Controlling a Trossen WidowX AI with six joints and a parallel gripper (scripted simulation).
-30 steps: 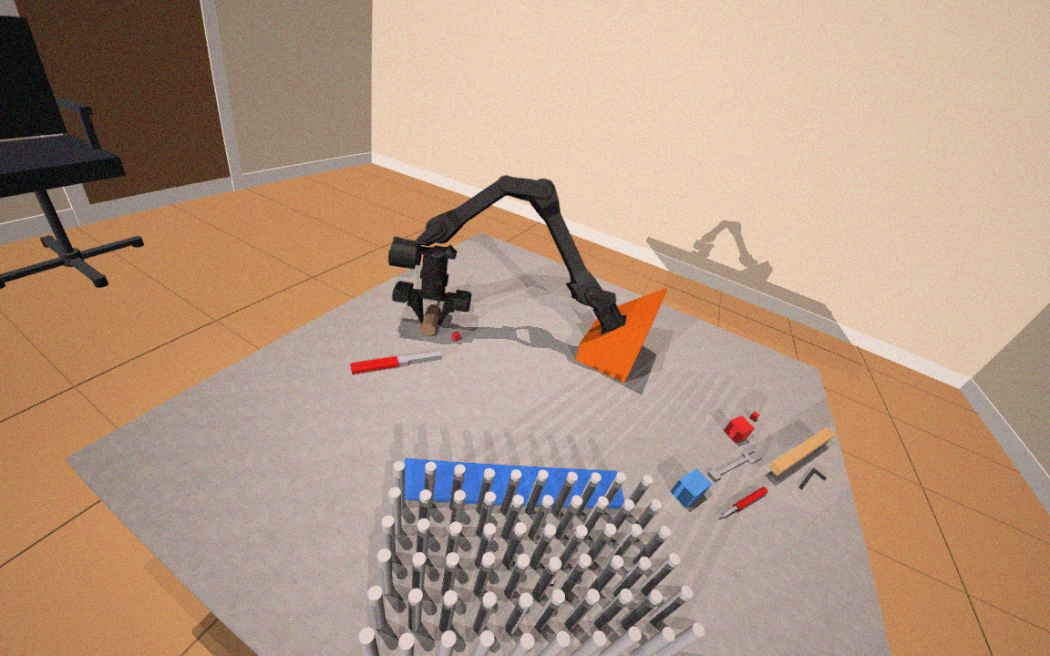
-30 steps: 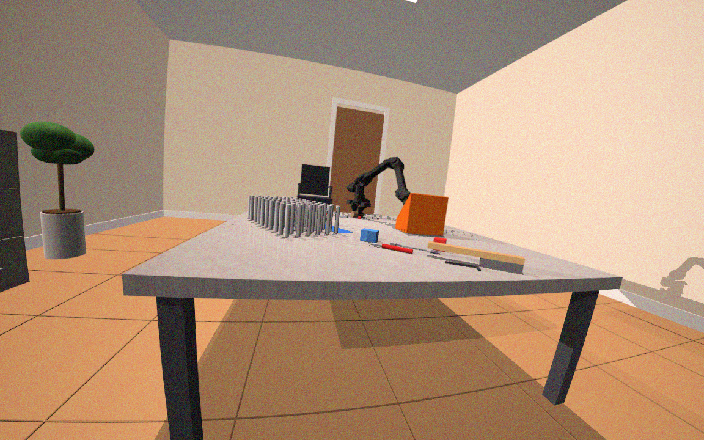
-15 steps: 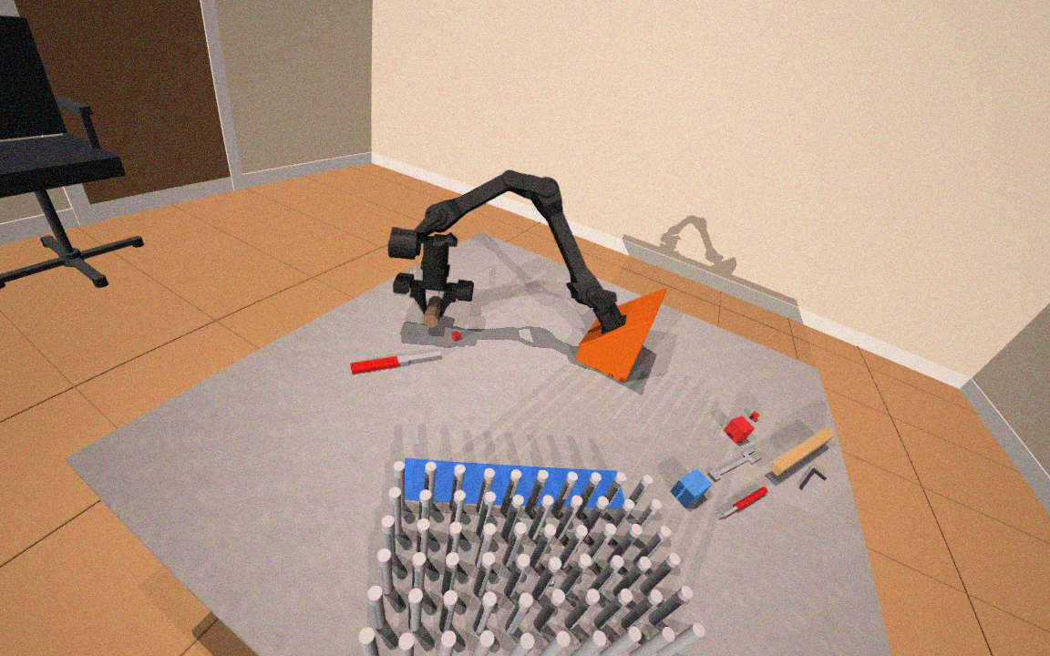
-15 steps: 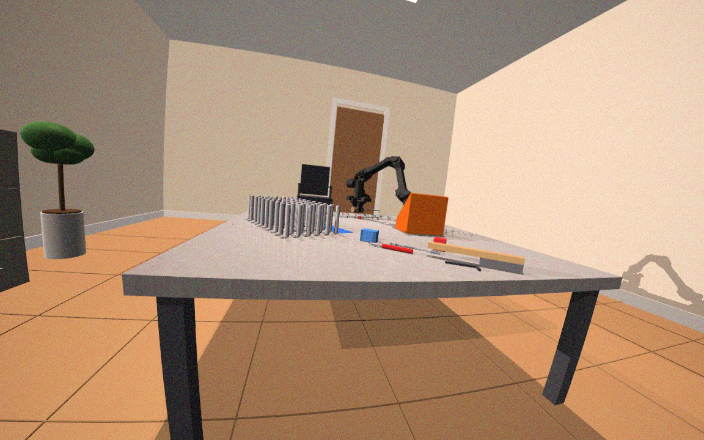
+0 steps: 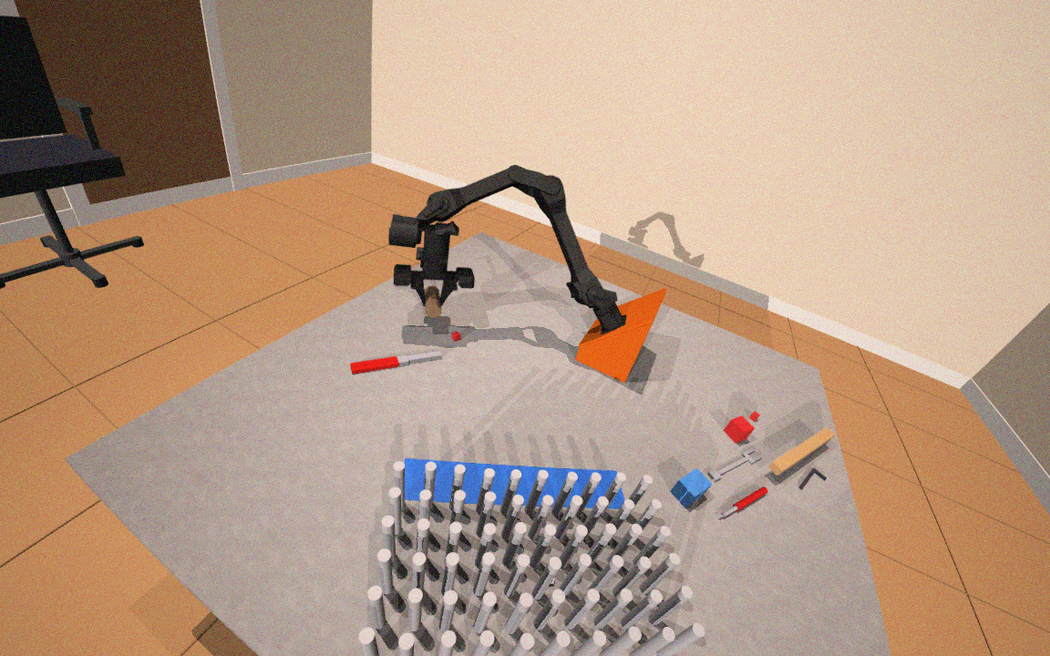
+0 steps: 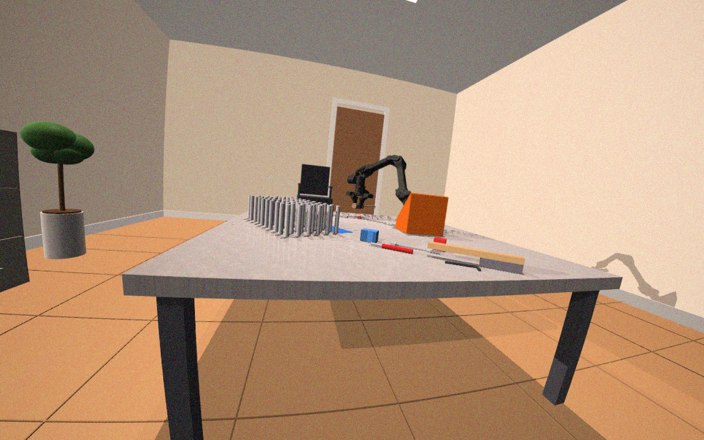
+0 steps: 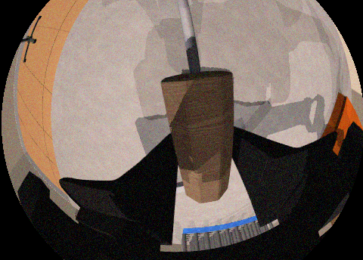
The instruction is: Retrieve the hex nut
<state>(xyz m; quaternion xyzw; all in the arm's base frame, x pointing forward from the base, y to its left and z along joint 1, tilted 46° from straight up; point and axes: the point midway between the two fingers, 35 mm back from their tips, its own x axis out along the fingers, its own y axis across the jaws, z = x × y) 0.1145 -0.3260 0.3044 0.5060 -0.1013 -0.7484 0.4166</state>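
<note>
My gripper is shut on the brown wooden handle of a tool and holds it a little above the table, at the far left. The tool's thin metal rod runs away from the handle; its tip is out of sight. The standing grey spacers fill the near part of the table. The blue taped strip lies along their far edge. The hex nut is hidden among the spacers.
A red-handled screwdriver and a small red cube lie near the gripper. The arm's base stands by an orange wedge. At the right lie a blue cube, red block, wooden bar, small screwdriver and hex key.
</note>
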